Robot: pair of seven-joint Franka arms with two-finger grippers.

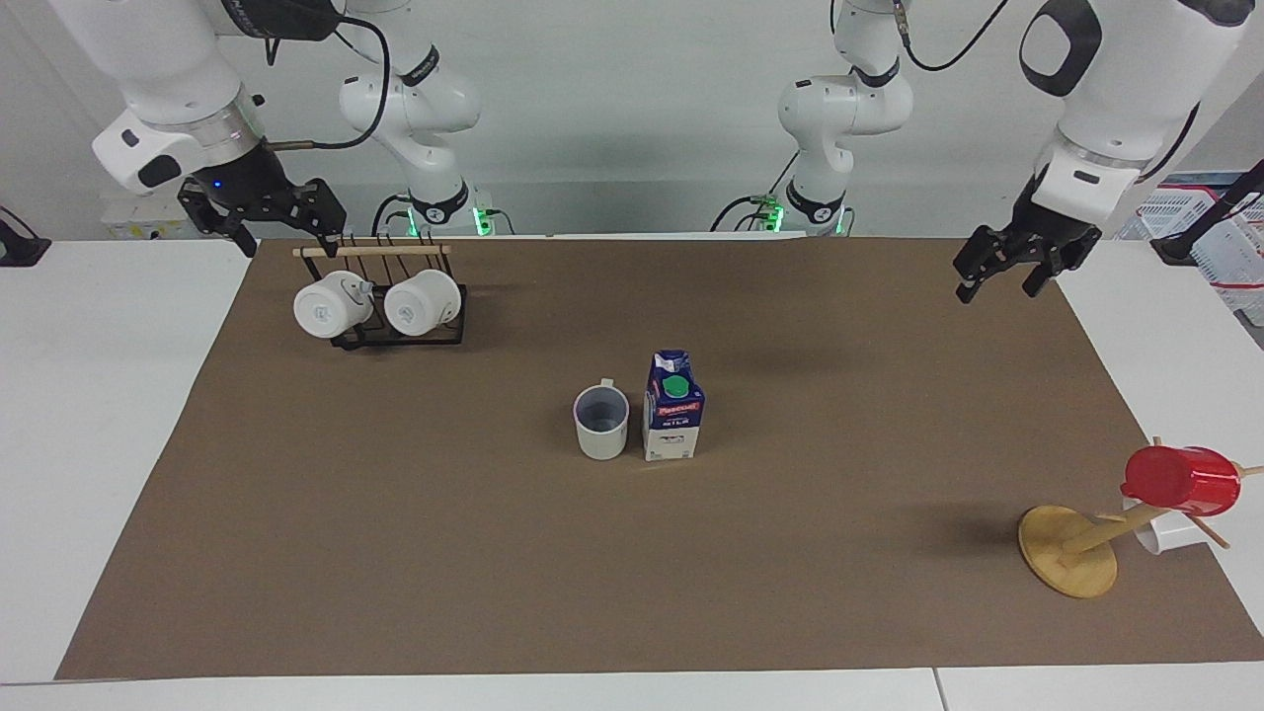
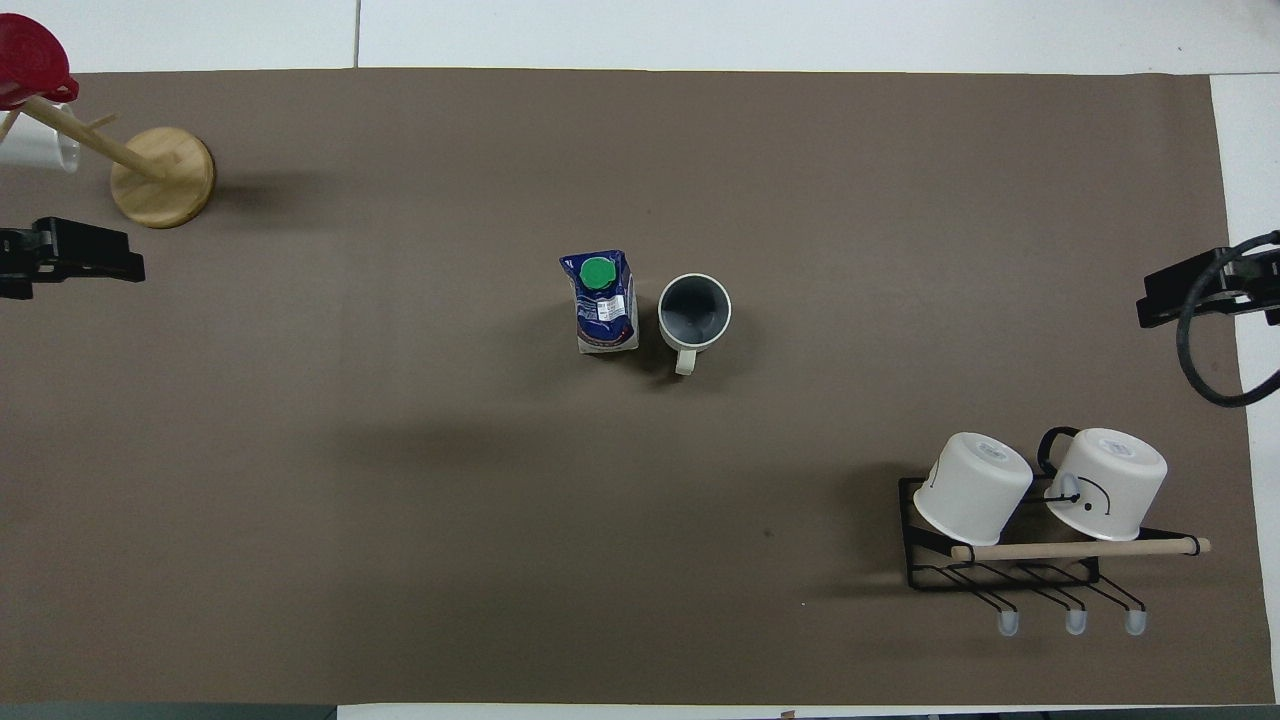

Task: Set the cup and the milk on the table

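Observation:
The cup [image 1: 601, 423] stands upright on the brown sheet of the table [image 1: 395, 553], near the middle. The milk [image 1: 673, 420] stands upright close beside it, toward the left arm's end. In the overhead view the cup [image 2: 694, 312] and the milk [image 2: 603, 302] stand a small gap apart on the table [image 2: 400, 520]. My left gripper [image 1: 997, 288] is open and empty, up in the air over the sheet's edge at the left arm's end; it also shows in the overhead view [image 2: 95, 262]. My right gripper [image 1: 286, 245] is open and empty, waiting over the sheet's edge above the mug rack.
A black wire rack [image 1: 395, 336] with two round white mugs stands near the robots at the right arm's end. An upright wooden mug tree [image 1: 1071, 553] with a red cup [image 1: 1180, 481] and a white cup stands at the left arm's end, farther from the robots.

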